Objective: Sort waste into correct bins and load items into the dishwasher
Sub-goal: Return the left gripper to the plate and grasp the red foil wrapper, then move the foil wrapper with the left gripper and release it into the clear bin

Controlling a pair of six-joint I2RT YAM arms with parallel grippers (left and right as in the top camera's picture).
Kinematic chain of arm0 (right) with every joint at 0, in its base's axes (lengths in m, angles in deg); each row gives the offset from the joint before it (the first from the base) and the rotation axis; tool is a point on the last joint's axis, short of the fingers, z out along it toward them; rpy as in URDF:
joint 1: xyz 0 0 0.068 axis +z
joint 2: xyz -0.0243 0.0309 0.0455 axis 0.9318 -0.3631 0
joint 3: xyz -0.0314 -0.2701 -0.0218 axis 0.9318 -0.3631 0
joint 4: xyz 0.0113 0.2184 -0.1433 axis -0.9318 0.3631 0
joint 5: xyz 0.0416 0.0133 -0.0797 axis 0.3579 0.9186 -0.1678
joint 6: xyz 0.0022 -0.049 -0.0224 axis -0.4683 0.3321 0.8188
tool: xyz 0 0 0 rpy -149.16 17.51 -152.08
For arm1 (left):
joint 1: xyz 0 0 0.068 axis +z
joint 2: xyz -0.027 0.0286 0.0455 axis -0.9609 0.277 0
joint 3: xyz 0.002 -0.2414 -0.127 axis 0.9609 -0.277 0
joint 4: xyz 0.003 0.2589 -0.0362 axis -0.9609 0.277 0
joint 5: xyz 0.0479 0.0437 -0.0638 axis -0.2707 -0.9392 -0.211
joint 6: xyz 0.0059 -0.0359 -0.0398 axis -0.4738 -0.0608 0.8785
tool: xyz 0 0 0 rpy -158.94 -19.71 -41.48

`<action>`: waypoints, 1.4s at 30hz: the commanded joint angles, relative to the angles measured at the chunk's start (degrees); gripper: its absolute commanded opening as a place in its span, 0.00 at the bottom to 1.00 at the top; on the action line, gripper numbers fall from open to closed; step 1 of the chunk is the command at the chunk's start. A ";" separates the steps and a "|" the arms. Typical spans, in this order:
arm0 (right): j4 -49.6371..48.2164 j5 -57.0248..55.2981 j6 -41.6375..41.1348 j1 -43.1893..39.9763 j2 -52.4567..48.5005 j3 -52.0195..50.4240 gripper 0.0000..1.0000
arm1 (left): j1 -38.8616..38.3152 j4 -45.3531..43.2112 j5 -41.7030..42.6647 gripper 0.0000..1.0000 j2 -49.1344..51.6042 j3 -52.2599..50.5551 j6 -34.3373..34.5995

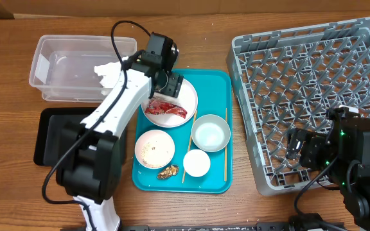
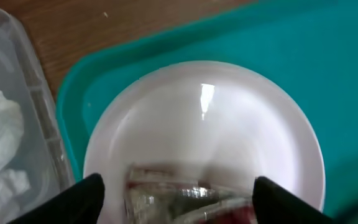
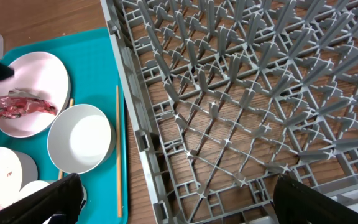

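Note:
The crumpled red-and-silver wrapper (image 1: 166, 109) lies on a white plate (image 1: 188, 96) at the back of the teal tray. My left gripper (image 1: 172, 85) hovers just over it, open. In the left wrist view the wrapper (image 2: 179, 196) sits between the two black fingertips (image 2: 73, 199), touching neither. The white napkin (image 1: 106, 74) lies in the clear tub (image 1: 76, 67). Beside the tub is the black tray (image 1: 53, 135). My right gripper (image 1: 299, 147) is open over the front left of the grey dish rack (image 1: 313, 83), holding nothing.
On the teal tray (image 1: 220, 83) are a bowl with rice (image 1: 154, 148), a brown scrap (image 1: 167, 172), a small cup (image 1: 196, 163), an empty bowl (image 1: 211, 133) and two chopsticks (image 1: 225, 144). The rack wall (image 3: 135, 124) runs close to the tray's right edge.

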 commanded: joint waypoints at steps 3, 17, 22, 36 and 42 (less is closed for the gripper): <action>-0.31 -0.52 -0.04 -0.17 0.44 1.36 1.00 | -0.11 8.50 7.93 0.87 1.62 -0.94 -20.15; -0.26 -0.52 -0.04 -0.17 0.44 1.36 1.00 | -0.07 8.57 4.57 0.70 7.52 -1.57 -19.65; -0.26 -0.50 -0.04 -0.17 0.44 1.36 1.00 | -0.11 9.14 4.46 0.04 8.26 -1.53 -16.28; 0.33 -0.55 -0.02 -0.17 0.44 1.36 1.00 | 4.85 9.64 0.50 0.04 -4.85 6.58 -2.08; 0.33 -0.52 -0.04 -0.17 0.44 1.36 1.00 | 11.54 7.43 -6.29 0.04 -9.66 6.86 -1.40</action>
